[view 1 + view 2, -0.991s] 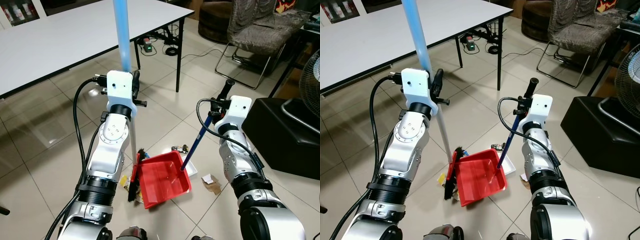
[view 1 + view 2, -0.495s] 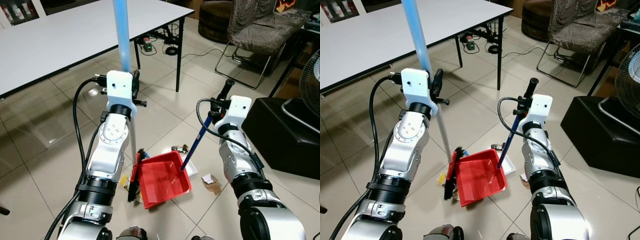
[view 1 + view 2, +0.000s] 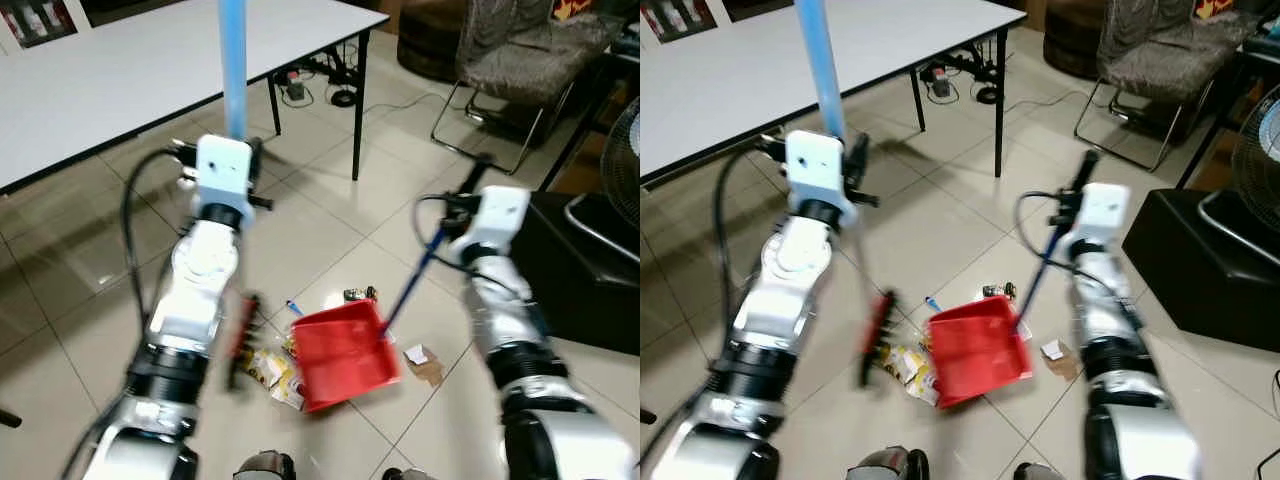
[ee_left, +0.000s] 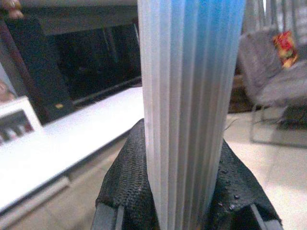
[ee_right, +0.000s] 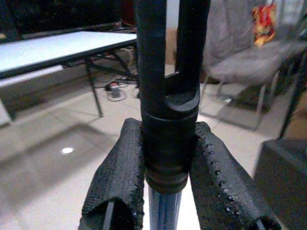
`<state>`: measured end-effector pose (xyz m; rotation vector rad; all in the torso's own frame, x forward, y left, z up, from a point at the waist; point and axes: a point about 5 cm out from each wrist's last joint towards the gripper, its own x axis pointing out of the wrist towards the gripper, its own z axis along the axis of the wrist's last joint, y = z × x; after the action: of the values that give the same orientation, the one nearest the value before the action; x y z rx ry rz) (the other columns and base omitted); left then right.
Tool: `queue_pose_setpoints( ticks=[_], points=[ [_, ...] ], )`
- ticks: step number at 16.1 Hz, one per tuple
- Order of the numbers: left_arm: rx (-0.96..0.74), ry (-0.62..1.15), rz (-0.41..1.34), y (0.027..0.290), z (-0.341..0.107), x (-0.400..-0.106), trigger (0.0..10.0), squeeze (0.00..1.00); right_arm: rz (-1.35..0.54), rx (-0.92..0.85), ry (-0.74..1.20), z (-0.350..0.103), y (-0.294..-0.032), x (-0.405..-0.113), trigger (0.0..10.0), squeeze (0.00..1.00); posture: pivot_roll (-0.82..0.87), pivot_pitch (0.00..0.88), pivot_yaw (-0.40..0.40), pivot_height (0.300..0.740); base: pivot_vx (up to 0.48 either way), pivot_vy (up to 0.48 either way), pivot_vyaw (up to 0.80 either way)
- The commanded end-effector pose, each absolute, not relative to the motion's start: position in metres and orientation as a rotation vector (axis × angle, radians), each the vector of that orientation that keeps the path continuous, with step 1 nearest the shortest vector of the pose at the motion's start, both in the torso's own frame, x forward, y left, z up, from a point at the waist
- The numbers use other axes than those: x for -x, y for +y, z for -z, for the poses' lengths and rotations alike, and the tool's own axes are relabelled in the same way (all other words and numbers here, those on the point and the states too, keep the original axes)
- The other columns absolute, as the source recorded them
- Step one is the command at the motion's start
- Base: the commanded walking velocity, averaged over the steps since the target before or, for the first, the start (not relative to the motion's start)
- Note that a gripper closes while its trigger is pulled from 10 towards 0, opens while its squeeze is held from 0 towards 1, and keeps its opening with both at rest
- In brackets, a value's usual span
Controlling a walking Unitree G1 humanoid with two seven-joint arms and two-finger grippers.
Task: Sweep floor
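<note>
Broom and dustpan at work on tiled floor, both grippers clamped on handles.

Left gripper (image 4: 180, 211) grips the light-blue broom handle (image 3: 233, 65); broom head (image 3: 875, 335) blurred, just left of the litter (image 3: 908, 368). Right gripper (image 5: 165, 191) clamps the dark dustpan handle (image 3: 1035, 285); red dustpan (image 3: 978, 350) sits on the floor (image 3: 940, 230), litter touching its left edge. Paper scrap (image 3: 1058, 355) lies right of the pan. White table (image 3: 760, 70) behind.

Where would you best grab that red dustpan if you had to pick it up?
By its long handle, gripped from the side near the black top end, as the right gripper does now. The handle rises steeply from the red dustpan, so the pan can stay flat on the floor.
</note>
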<state>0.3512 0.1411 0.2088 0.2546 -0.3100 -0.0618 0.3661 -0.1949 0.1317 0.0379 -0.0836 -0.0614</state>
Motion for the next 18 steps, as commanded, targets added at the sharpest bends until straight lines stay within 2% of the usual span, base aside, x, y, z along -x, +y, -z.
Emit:
queue_pose_setpoints(
  ticks=[1, 7, 12, 18],
  points=[
    [-0.305, -0.398, 0.068, 0.143, -0.23, -0.354, 10.0, 0.0, 0.061, 0.031, -0.168, -0.153, -0.2, -0.371, 10.0, 0.0, 0.07, 0.16, 0.067, 0.74, 0.0, 0.0, 0.0],
    [-0.431, -0.32, 0.142, 0.15, -0.204, -0.36, 10.0, 0.0, 0.137, 0.18, -0.214, -0.174, -0.244, -0.368, 10.0, 0.0, 0.07, 0.286, 0.098, 0.74, 0.0, 0.0, 0.0],
    [-0.523, -0.324, 0.178, 0.155, -0.202, -0.359, 10.0, 0.0, 0.173, 0.289, -0.245, -0.19, -0.268, -0.366, 10.0, 0.0, 0.07, 0.343, 0.1, 0.74, 0.0, 0.0, 0.0],
    [-0.574, -0.366, 0.059, 0.184, -0.215, -0.358, 10.0, 0.0, 0.298, 0.38, -0.297, -0.209, -0.305, -0.353, 10.0, 0.0, 0.06, 0.387, 0.104, 0.74, 0.0, 0.0, 0.0]
  ],
)
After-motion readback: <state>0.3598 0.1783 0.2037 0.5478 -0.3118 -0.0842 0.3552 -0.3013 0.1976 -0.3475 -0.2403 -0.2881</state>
